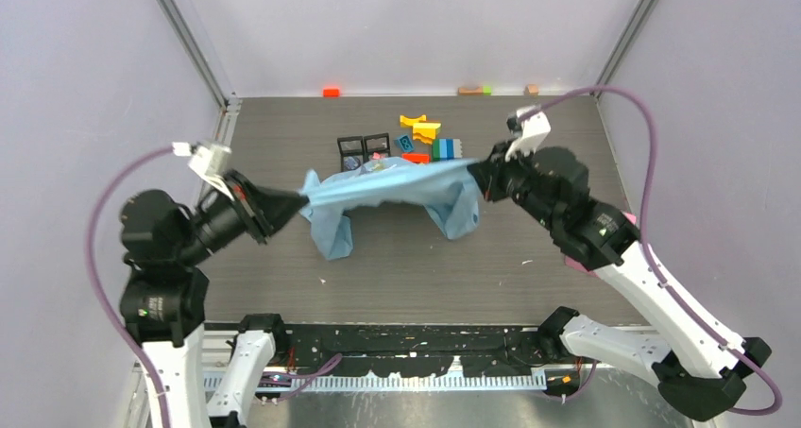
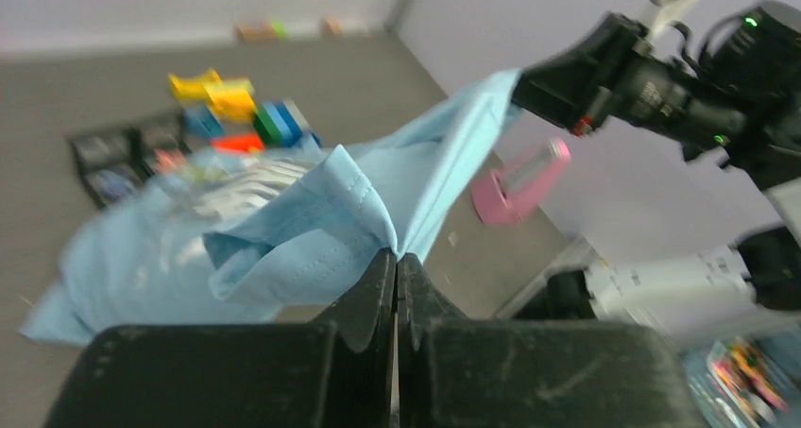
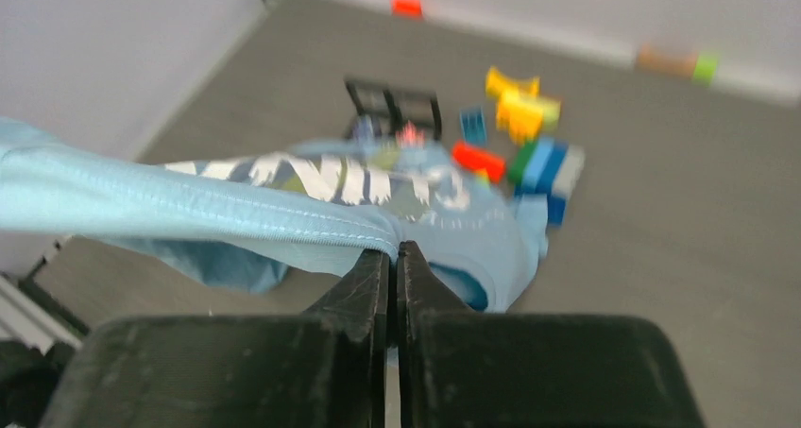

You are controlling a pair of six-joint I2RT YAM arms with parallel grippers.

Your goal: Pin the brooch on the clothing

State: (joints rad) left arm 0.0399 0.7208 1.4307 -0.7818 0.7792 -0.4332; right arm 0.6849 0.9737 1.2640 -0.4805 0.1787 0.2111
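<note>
Blue T-shirt (image 1: 397, 190) stretched mid-frame, left gripper (image 1: 300, 197) pinching its left end, right gripper (image 1: 476, 169) pinching its right end, jaws fully closed

We see a robotics lab test cell. Pale wall panels (image 1: 397, 31) and aluminium posts (image 1: 187, 41) close off the far corners of a grey table (image 1: 425, 258). A cabled left arm (image 1: 161, 305) and right arm (image 1: 652, 286) are bolted at its near edge, and toy blocks (image 1: 427, 130) lie near its far edge.
</note>
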